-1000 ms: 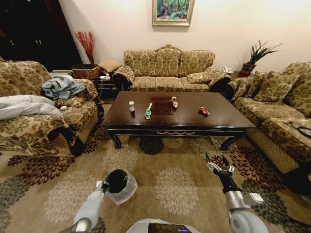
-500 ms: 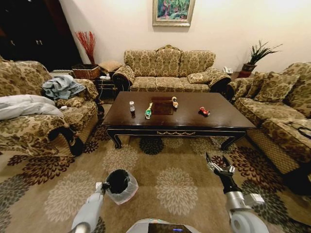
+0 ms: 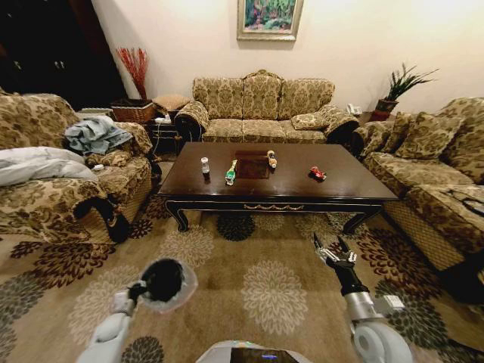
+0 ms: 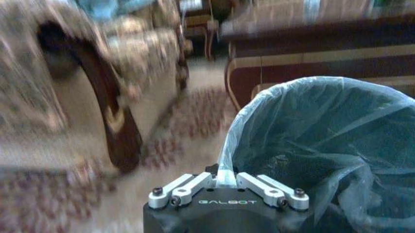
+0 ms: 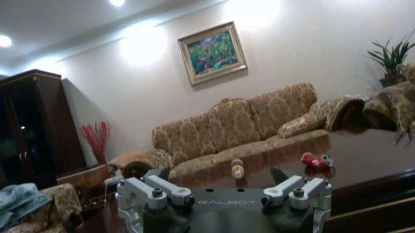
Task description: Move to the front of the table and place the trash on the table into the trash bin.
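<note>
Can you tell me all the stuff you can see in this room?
table: one, dark shiny wood, middle of the room
small bottle: one, clear with white cap, standing on the table's left part
green bottle: one, green and white, lying beside the clear one
brown bottle: one, yellow-brown with white cap, near the table's far edge
drink can: one, red, crumpled, on the table's right part
trash bin: one, dark inside, whitish bag liner, over the carpet at the left pincer
sofas: three, gold patterned, around the table
painting: one, green, on the wall
left pincer: one, shut on the bin's bag rim
right pincer: one, open, above the carpet
</note>
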You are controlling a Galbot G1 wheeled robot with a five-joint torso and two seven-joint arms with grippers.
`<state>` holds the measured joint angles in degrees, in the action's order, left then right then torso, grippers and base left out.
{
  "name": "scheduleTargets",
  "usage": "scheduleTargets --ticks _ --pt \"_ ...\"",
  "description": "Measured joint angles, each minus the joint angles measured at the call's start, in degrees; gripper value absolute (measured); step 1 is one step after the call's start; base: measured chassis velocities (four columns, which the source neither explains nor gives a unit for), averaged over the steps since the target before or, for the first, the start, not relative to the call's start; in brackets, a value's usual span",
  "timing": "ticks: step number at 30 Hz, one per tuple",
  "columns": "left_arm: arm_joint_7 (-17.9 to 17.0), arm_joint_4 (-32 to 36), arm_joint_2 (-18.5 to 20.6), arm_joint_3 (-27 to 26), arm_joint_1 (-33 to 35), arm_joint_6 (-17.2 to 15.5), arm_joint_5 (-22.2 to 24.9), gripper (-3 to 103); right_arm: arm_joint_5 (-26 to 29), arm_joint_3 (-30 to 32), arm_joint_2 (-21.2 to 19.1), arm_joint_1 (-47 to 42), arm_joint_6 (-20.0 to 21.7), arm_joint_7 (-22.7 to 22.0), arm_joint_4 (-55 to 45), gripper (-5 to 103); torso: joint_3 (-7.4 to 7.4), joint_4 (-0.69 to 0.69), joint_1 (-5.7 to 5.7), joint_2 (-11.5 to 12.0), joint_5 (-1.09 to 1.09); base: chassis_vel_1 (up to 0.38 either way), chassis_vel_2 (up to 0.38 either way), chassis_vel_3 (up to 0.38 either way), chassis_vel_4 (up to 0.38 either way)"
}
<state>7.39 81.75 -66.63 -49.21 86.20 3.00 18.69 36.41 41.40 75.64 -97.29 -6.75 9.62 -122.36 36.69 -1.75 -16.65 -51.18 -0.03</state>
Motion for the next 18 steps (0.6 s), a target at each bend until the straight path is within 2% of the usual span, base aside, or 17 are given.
scheduleTargets --ticks 4,5,8,9,10,14,15,18 --pt "-0.1 13.3 0.7 -5.8 7.4 -0.5 3.5 2 -0.1 -0.3 -0.1 0.4 -0.4 0.4 -1.3 100 0.00 -0.02 0.00 0.0 0.01 0.000 0.000 0.000 0.000" --pt "-0.1 13.3 0.7 -5.8 7.4 -0.5 3.5 2 -0.1 -0.3 -0.1 0.4 -0.4 0.4 -1.3 100 0.00 -0.02 0.00 0.0 0.01 0.000 0.000 0.000 0.000" --pt "-0.6 24.4 0.3 -9.2 10.7 -0.7 5.6 2 -1.1 -0.6 0.0 0.2 -1.8 1.2 -2.5 100 0.00 -0.01 0.00 0.0 0.04 0.000 0.000 0.000 0.000" --pt "-0.8 27.1 0.1 -9.9 11.3 -0.7 6.1 2 -1.4 -0.6 -0.1 0.1 -2.1 1.4 -3.0 100 0.00 0.00 0.00 0.0 0.03 0.000 0.000 0.000 0.000" --pt "-0.8 27.1 0.1 -9.9 11.3 -0.7 6.1 2 -1.4 -0.6 -0.1 0.1 -2.1 1.4 -3.0 100 0.00 0.00 0.00 0.0 0.03 0.000 0.000 0.000 0.000" --pt "-2.7 40.0 -0.4 -12.8 12.9 -2.0 8.3 2 -2.8 0.7 -0.7 0.7 -2.0 2.5 -6.0 100 0.00 -0.01 0.00 0.0 0.03 0.000 0.000 0.000 0.000" --pt "-2.7 40.0 -0.4 -12.8 12.9 -2.0 8.3 2 -2.8 0.7 -0.7 0.7 -2.0 2.5 -6.0 100 0.00 -0.01 0.00 0.0 0.03 0.000 0.000 0.000 0.000" --pt "-3.7 47.6 -0.1 -13.8 12.6 -3.4 9.0 2 -2.9 1.0 -0.8 1.0 -1.2 2.7 -8.2 100 0.00 0.00 0.00 0.0 0.04 0.000 0.000 0.000 0.000"
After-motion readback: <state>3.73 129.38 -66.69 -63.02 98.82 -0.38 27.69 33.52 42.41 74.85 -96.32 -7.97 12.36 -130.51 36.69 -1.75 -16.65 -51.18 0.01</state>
